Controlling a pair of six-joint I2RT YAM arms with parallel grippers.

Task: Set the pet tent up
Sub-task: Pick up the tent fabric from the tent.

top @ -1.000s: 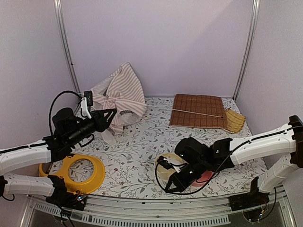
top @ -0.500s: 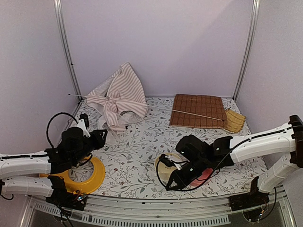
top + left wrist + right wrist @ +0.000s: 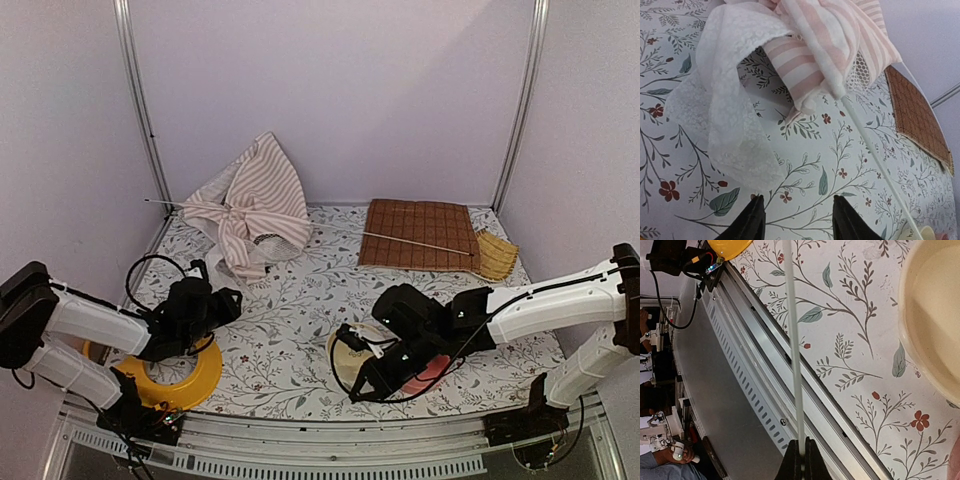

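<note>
The pet tent [image 3: 255, 208], pink-and-white striped fabric with white mesh, lies crumpled at the back left; a thin pole [image 3: 400, 238] runs through it and sticks out on both sides. In the left wrist view the tent [image 3: 825, 45] fills the top, and a clear pole [image 3: 875, 160] slants away to the lower right. My left gripper [image 3: 226, 303] [image 3: 797, 210] is open over bare tablecloth short of the tent, holding nothing. My right gripper [image 3: 362, 390] [image 3: 801, 447] is shut on a thin clear pole [image 3: 792, 340] near the table's front edge.
A yellow ring bowl [image 3: 185, 378] lies under my left arm. A cream bowl [image 3: 347, 362] [image 3: 935, 315] sits beside the right gripper, with a pink object [image 3: 432, 375] to its right. The brown quilted mat [image 3: 420, 233] and a yellow mat [image 3: 497, 256] lie back right. The metal front rail [image 3: 765, 390] runs below.
My left gripper has come down and moved toward the near side, low over the table. A pole end now sticks out left of the tent. The right arm barely moved.
</note>
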